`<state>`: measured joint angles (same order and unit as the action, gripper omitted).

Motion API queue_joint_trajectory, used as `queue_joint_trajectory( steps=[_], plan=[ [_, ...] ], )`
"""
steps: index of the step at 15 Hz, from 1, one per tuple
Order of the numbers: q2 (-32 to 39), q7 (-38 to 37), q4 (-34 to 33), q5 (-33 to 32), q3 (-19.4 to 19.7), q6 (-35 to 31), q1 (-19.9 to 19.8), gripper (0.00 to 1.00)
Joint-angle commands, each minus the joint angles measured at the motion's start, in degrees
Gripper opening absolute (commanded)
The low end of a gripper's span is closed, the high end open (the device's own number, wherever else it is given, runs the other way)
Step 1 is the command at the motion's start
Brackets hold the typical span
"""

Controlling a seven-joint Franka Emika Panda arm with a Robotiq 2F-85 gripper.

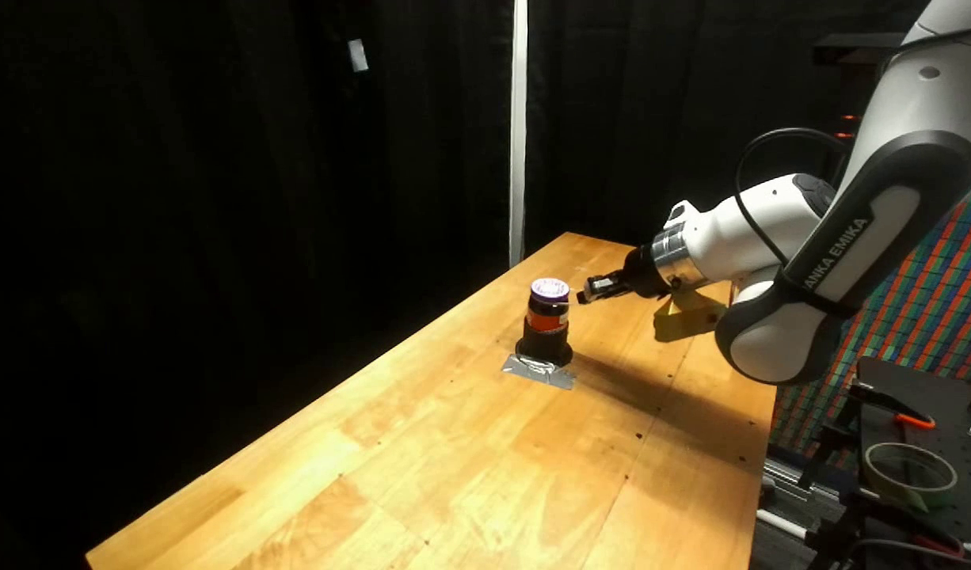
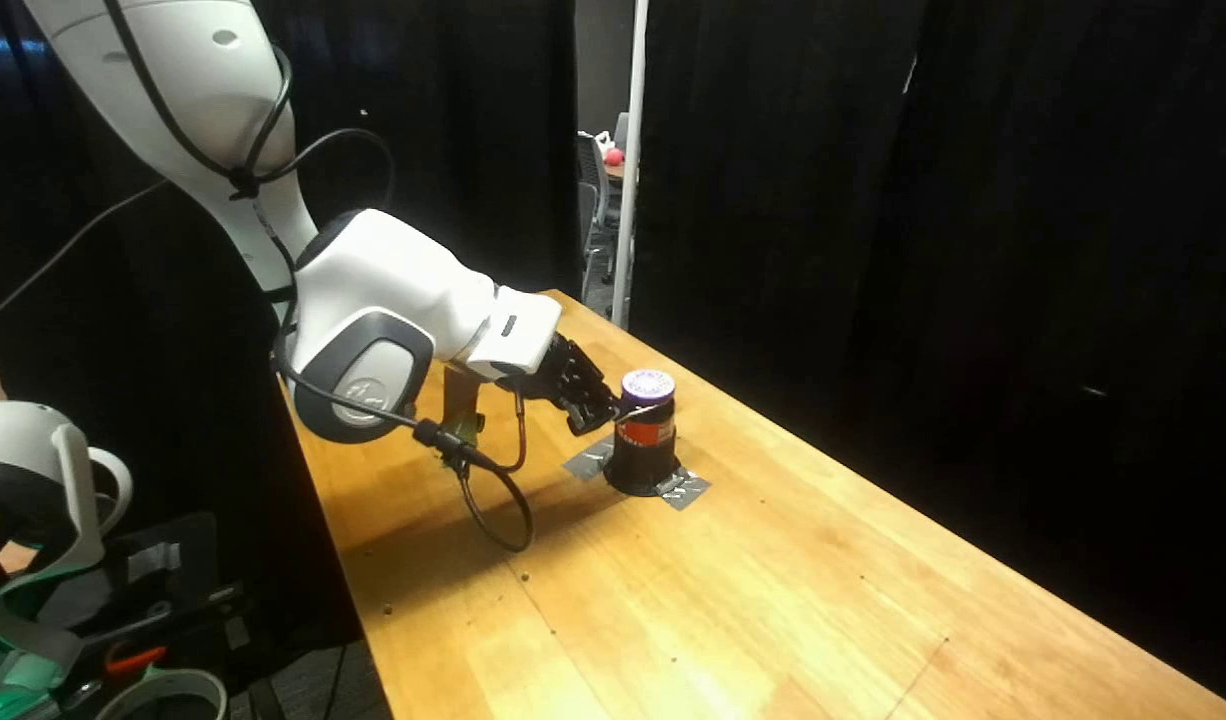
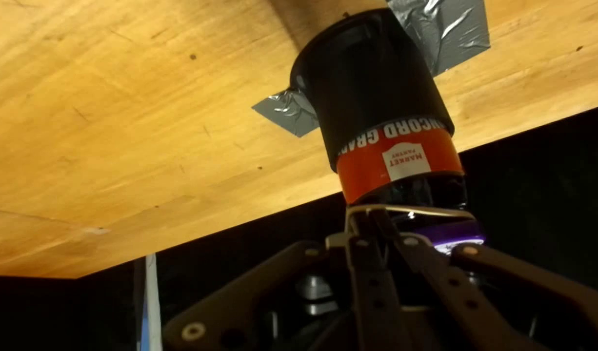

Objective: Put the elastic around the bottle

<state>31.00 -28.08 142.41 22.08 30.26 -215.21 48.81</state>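
Black curtains [image 1: 200, 222] hung behind the wooden tabletop [image 1: 470, 475] in both exterior views, and a pale pole [image 1: 518, 134] rose among them. Light fell brightly on the tabletop — the curtains sank into shadow. In an exterior view a gap [image 2: 603, 75] showed chairs [image 2: 594, 170] and grey floor [image 2: 599, 293]; in an exterior view a red, green and blue grid [image 1: 949, 285] ran past the tabletop.

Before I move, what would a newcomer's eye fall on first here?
Probably the bottle, upright in a black holder on the table, its pale-topped lid bright in both exterior views. Next, the thin elastic in the wrist view, running from the fingers across the bottle just under the lid; whether it passes round the far side is hidden. Grey tape at the holder's foot also catches the light.
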Motion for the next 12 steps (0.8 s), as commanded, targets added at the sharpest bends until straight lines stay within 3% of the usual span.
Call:
queue_joint_trajectory(
  steps=[1, 5, 9, 10, 11, 12],
  plan=[
    [1.52, 12.25, -2.9, 12.55, -9.17, -7.83, -5.54, 0.06],
    [1.97, 18.86, -5.61, 17.68, -18.27, -15.33, -12.68, 0.06],
    [2.41, 21.81, -7.12, 17.97, -25.43, -20.79, -19.5, 0.06],
    [1.78, 23.13, -7.11, 18.13, -26.9, -19.33, -21.1, 0.31],
    [0.01, 22.79, -5.93, 14.83, -29.1, -15.65, -23.77, 0.32],
    [1.42, 22.77, -6.06, 16.53, -29.9, -18.14, -24.14, 0.13]
  ],
)
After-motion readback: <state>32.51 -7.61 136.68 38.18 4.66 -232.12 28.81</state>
